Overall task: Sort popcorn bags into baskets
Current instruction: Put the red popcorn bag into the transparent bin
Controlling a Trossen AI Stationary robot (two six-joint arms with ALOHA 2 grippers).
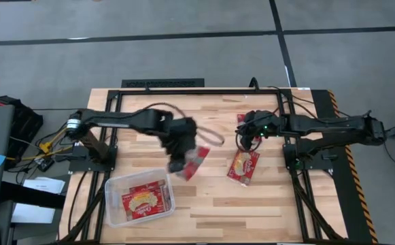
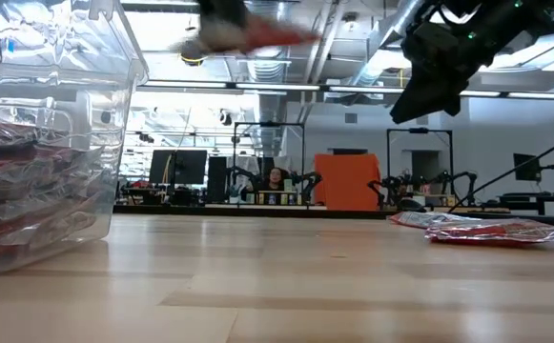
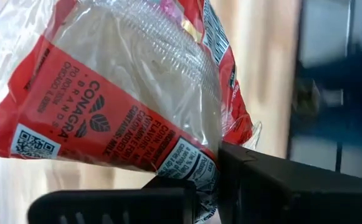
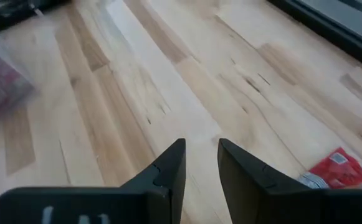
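The main risk sits with the left gripper [image 1: 179, 163], which pinches a popcorn bag [image 1: 196, 162] only by one corner edge, as its wrist view shows the fingers [image 3: 274, 186] clamped on the crinkly wrapper [image 3: 124, 99] while the rest hangs free; the slick film could slide out and drop on the table [image 1: 265, 211] short of the basket [image 1: 113, 211], or the dangling bag could catch the near wall as it comes over. The carried bag is in the air just toward 1 o'clock of the basket, which lies at about 7 o'clock on the table. The right gripper [image 1: 246, 136] hovers above the wood at about 2 o'clock, fingers [image 4: 171, 171] narrowly parted and empty. Count: one basket, with at least one packet [image 1: 143, 199] inside, though the low view suggests a stack there I cannot number; one bag carried; one flat bag [image 1: 244, 165] at about 3 o'clock; one more [image 1: 240, 120] beside the right gripper.
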